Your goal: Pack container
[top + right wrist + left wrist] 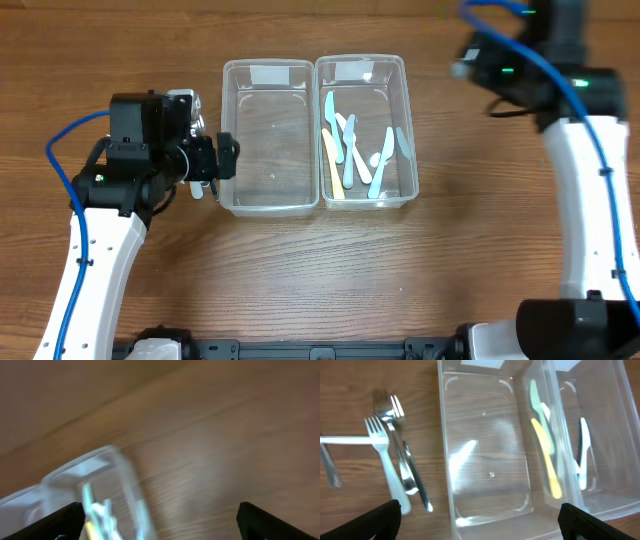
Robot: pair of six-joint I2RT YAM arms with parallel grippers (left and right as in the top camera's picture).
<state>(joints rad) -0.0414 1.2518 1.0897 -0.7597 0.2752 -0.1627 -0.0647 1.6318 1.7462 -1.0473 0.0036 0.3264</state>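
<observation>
Left gripper (pixel 482 520): jaws stood wide apart, empty, by the clear empty plastic tub (pixel 268 140).
Right gripper (pixel 160 520): jaws spread wide, nothing held, well apart from it.
Cutlery: white plastic fork (pixel 390 472) and steel forks (pixel 395 415) lay just beside the tub.
Advice: centre over one handle and pinch across it.

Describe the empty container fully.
The empty container is a clear plastic rectangular tub with rounded corners, a rim and a white label at its far end. It stands upright, lidless, on the wooden table, its long side against the second tub holding plastic cutlery. Nothing lies inside.
</observation>
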